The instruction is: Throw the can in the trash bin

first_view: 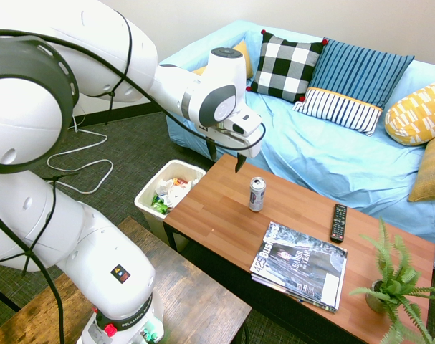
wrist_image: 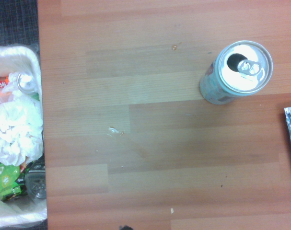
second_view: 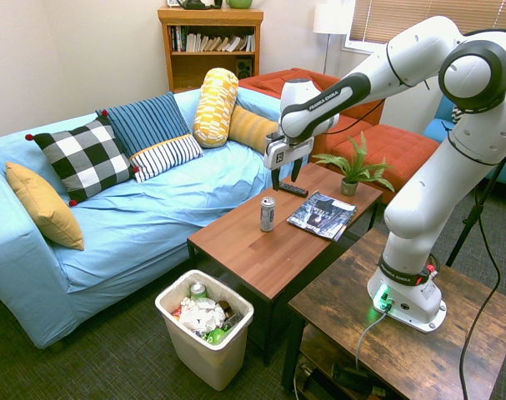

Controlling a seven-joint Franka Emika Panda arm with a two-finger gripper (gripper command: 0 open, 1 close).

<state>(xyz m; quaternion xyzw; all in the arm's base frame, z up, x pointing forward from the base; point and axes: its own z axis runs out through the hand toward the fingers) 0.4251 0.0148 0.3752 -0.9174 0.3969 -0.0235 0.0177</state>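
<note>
Progress: nothing of the task looks done yet; the can stands on the desk, ungrasped, and the pick-up, the carry and the drop all remain.

Can: the small slim silver metal drink can (first_view: 256, 193) with dark blue and red marks stands upright near the middle of the first exterior view, on the wooden desk (first_view: 217, 215). The wrist view shows its opened top in the upper right of the frame (wrist_image: 243, 67).

Gripper: the white arm's two-finger gripper (first_view: 225, 155) hangs above the desk, up and to the left of the can in the first exterior view, fingers spread and holding nothing, clearly apart from the can.

Trash bin: the white rectangular plastic wastebasket (first_view: 147, 195) sits on the floor against the desk's end, left of centre in the first exterior view and bottom centre in the second (second_view: 179, 335). It already holds white, green and orange rubbish, but I judge there is room on top.

Nearby: a dark-covered magazine (first_view: 299, 265) lies lower right of the can, and a black remote control (first_view: 338, 222) sits further right, both apart from it. A potted green fern (first_view: 393, 279) occupies the lower right corner.

Obstacles: the desk surface between can and bin is bare, so I judge the path clear; the magazine is the closest thing, on the side away from the bin.

Sofa: a light blue sofa (first_view: 324, 154) with patterned cushions runs behind the desk across the upper frame.
</note>
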